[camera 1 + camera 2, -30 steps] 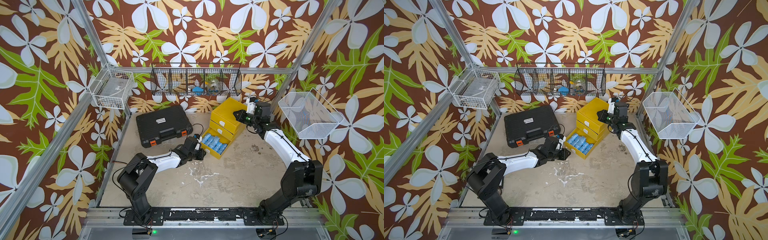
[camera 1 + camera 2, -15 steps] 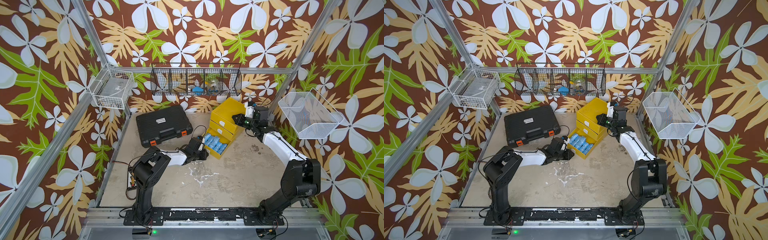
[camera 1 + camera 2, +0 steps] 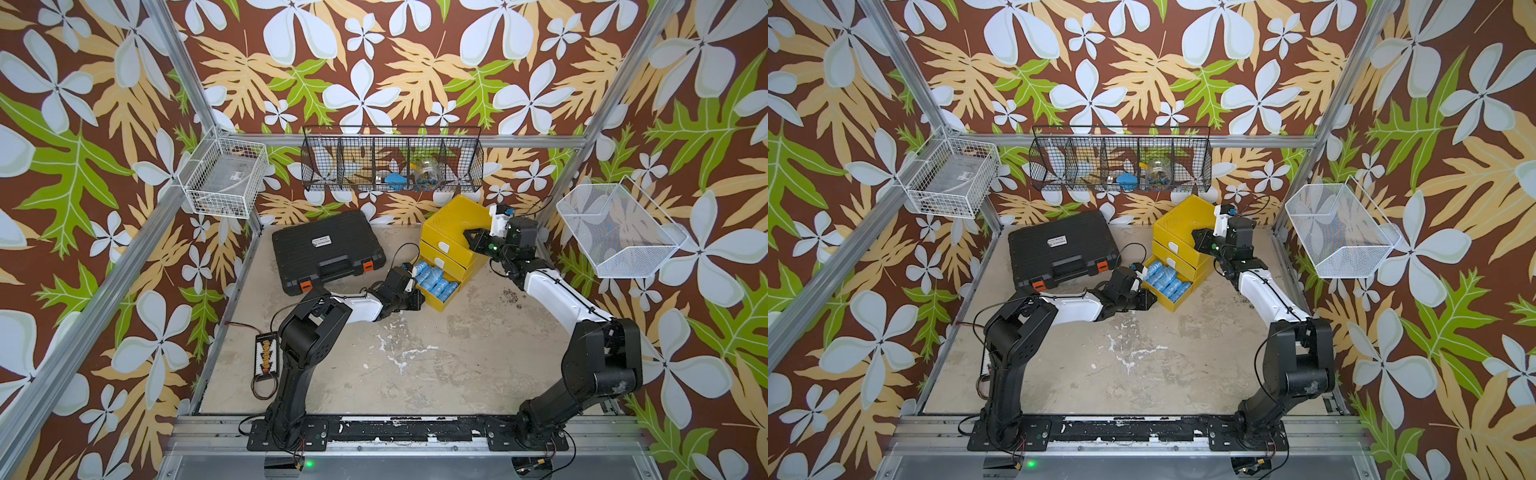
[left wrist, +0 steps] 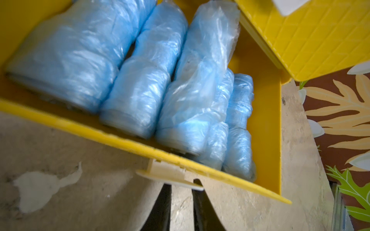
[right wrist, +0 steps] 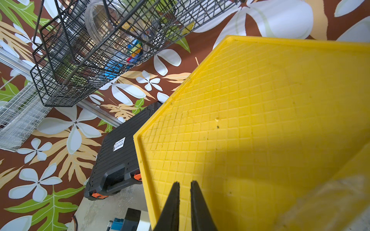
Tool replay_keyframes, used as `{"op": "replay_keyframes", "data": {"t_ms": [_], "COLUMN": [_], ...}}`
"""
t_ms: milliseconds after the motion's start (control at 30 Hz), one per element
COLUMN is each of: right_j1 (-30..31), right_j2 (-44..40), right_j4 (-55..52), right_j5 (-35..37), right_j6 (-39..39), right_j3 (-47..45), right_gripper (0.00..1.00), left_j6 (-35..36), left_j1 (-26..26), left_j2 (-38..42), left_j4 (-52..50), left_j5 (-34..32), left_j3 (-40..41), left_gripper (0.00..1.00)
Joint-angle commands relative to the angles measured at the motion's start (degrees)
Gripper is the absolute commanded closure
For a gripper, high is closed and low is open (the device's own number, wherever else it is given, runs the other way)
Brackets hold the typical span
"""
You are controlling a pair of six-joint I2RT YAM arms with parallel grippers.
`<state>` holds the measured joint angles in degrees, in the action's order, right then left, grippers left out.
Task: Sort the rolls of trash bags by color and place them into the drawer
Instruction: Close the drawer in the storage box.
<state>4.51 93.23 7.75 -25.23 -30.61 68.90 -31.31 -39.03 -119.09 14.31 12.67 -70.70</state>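
Blue rolls (image 4: 140, 84): I count five, crinkly translucent plastic, one with loose flap. They lie side by side in open bottom drawer (image 4: 264, 120), long axes parallel, running front to back. In both top views drawer sits just right of frame centre, at foot of yellow cabinet (image 3: 453, 224); two drawers above it shut. Left hand (image 4: 182, 186) at white handle (image 4: 168, 175), fingers narrowly apart; pinching it or not, I can't tell. Right hand (image 5: 184, 182) pressed together, empty, at cabinet top. One black case (image 3: 328, 249) on surface (image 3: 415, 365).

Blue rolls (image 4: 140, 80) only partly blurred in the left wrist view, far ends cropped.
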Motion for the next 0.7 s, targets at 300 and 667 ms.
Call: {"op": "replay_keyframes", "data": {"t_ms": [300, 667], "right_j1": [0.06, 0.06], "right_j2": [1.69, 1.52], "right_j4": [-9.59, -10.38], "right_j5": [0.87, 0.95], "right_j6": [0.83, 1.17], "right_j3": [-1.76, -2.19], "right_gripper": [0.85, 0.85], "left_j6": [-0.05, -8.37], "left_j1": [0.38, 1.41], "left_j2": [-8.63, -14.65], "left_j4": [-1.55, 5.48], "left_j5": [-1.80, 1.23], "left_j3": [-13.34, -19.39], "left_gripper": [0.73, 0.59]}}
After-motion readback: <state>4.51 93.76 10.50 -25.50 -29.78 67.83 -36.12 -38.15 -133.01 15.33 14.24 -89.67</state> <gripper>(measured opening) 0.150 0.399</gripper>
